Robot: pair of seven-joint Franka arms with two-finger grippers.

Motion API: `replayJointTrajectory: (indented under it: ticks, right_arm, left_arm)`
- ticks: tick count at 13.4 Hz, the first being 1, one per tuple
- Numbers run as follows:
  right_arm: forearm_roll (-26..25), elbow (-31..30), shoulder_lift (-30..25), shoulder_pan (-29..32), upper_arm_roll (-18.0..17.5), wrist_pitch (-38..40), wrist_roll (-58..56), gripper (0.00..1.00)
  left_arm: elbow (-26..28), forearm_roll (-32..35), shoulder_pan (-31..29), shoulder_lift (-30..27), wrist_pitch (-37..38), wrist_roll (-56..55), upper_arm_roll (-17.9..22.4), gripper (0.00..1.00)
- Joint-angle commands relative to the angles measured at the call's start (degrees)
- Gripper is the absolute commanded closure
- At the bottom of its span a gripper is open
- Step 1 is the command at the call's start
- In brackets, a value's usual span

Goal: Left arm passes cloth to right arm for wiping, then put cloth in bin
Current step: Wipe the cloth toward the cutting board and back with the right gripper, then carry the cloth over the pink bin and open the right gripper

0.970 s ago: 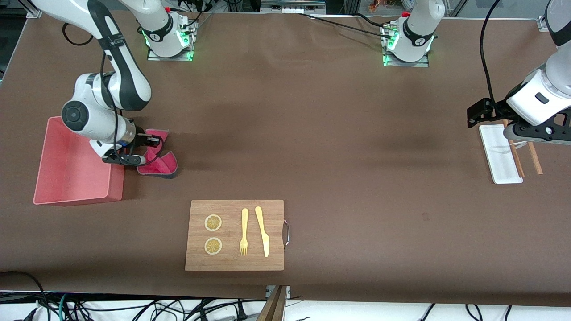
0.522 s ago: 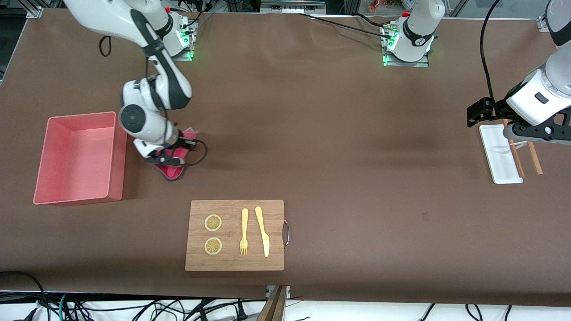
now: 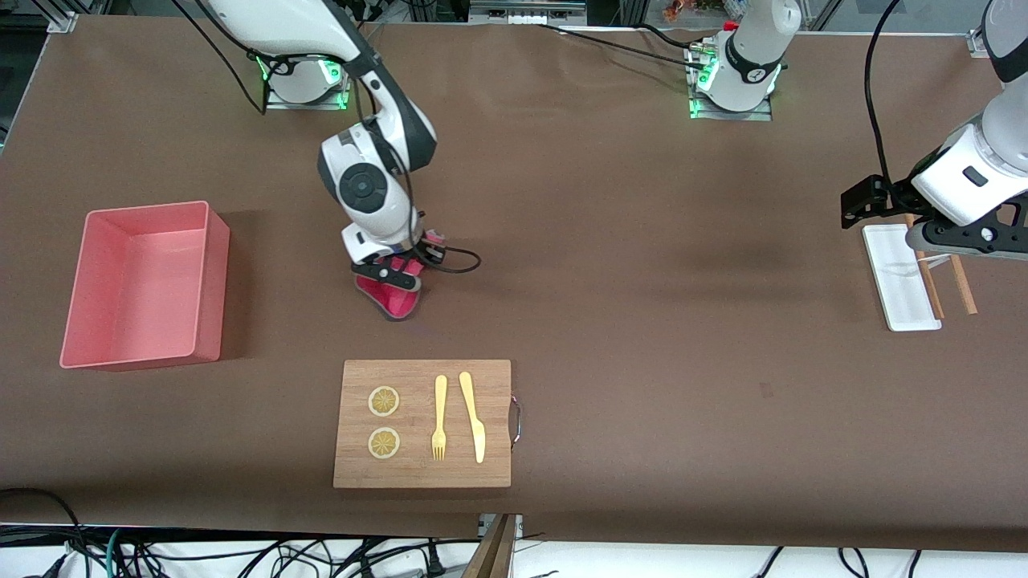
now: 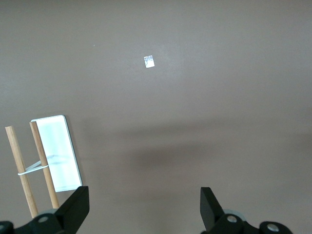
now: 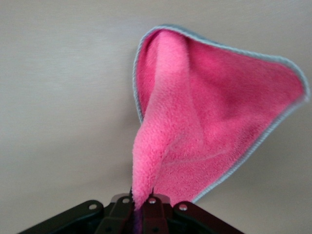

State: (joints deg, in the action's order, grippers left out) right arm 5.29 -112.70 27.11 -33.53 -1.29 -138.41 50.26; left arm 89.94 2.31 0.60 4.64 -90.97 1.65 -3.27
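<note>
My right gripper (image 3: 395, 277) is shut on the cloth (image 3: 393, 299), whose red-pink face with a grey edge drags on the brown table, farther from the front camera than the cutting board. In the right wrist view the cloth (image 5: 204, 122) fans out from the shut gripper (image 5: 144, 204). The pink bin (image 3: 136, 285) stands at the right arm's end of the table, apart from the cloth. My left gripper (image 3: 863, 201) waits open and empty over the white tray; in the left wrist view the gripper (image 4: 141, 209) stands wide, with the tray at the lower left.
A wooden cutting board (image 3: 422, 424) with two lemon slices, a yellow fork and a yellow knife lies nearer the front camera. A small flat white tray (image 3: 899, 277) with two wooden sticks (image 3: 944, 285) lies at the left arm's end; the tray also shows in the left wrist view (image 4: 57, 153).
My right arm has dragged the cloth across the table, away from the bin toward the middle. The left arm has not moved.
</note>
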Motion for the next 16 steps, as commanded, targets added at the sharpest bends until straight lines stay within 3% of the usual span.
replayJointTrajectory:
  ticks: [1, 4, 7, 16]
  right_arm:
    - [1.1, 5.1, 1.3, 0.2, 0.5, 5.8, 1.6, 1.0]
    - [1.0, 4.9, 0.9, 2.2, 3.1, 11.4, 1.1, 1.0]
    - [1.0, 2.5, 0.4, 6.1, 6.0, 11.7, -10.6, 1.0]
    - [1.1, -4.2, -2.1, 6.5, 25.0, 9.5, -47.1, 1.0]
  left_arm:
    - [0.5, 0.1, -0.1, -1.1, 0.7, -0.3, -0.2, 0.0]
    - [0.5, 0.1, -0.1, -1.1, 0.7, -0.3, -0.2, 0.0]
    - [0.5, 0.1, -0.1, -1.1, 0.7, -0.3, -0.2, 0.0]
    - [0.5, 0.1, -0.1, -1.1, 0.7, -0.3, -0.2, 0.0]
